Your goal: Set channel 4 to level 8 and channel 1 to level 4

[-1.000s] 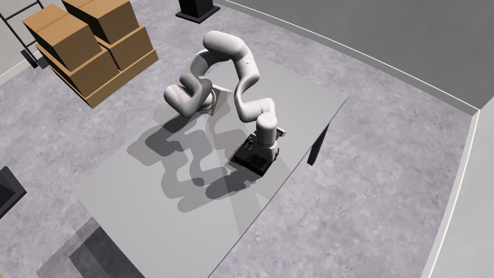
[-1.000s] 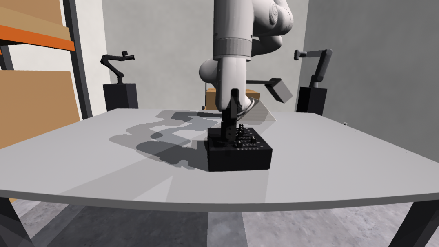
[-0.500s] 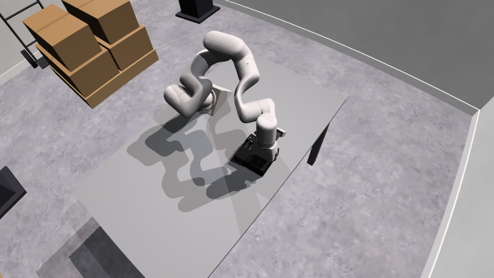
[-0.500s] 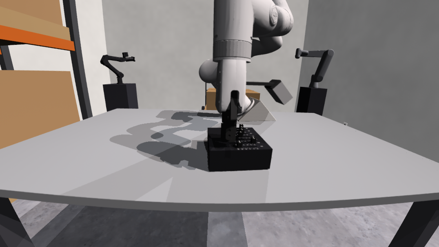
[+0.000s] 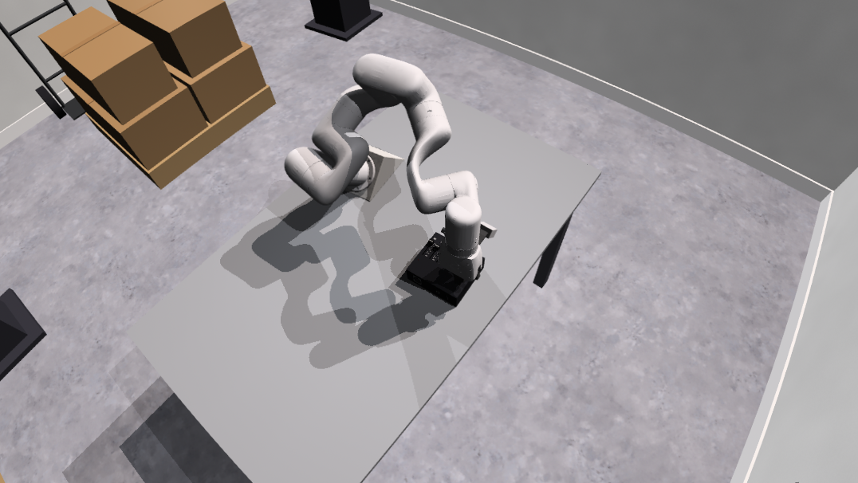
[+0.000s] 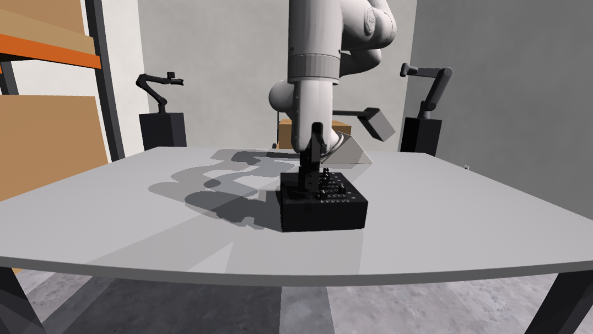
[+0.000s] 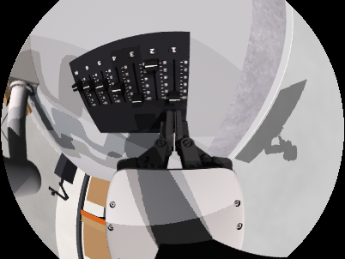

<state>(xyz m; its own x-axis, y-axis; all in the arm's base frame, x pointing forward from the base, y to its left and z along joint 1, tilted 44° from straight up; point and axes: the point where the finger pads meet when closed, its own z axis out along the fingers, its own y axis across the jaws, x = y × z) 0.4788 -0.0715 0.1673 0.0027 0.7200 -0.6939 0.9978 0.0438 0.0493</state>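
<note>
The black lighting desk (image 5: pixel 441 272) stands on its feet on the grey table, near the right edge; it also shows in the exterior view (image 6: pixel 322 203) and in the wrist view (image 7: pixel 134 80). It has a row of several faders. My gripper (image 7: pixel 173 119) is shut and empty, pointing straight down. Its joined fingertips are just short of the near side of the rightmost fader's cap (image 7: pixel 172 95), under the label 1. The neighbouring cap (image 7: pixel 151 64) stands much farther up its slot. The cap under 3 sits near the near end of its slot; the others sit around mid-slot. The scale marks are too small to read. In the exterior view the fingers (image 6: pixel 307 186) stand over the desk's left part.
The table's right edge (image 5: pixel 516 281) runs close by the desk. The arm's base and a pale wedge-shaped block (image 5: pixel 381 170) are at the table's far side. Two dark arms on pedestals (image 6: pixel 162 124) (image 6: pixel 423 128) stand beyond the table. Cardboard boxes (image 5: pixel 155 77) sit on the floor.
</note>
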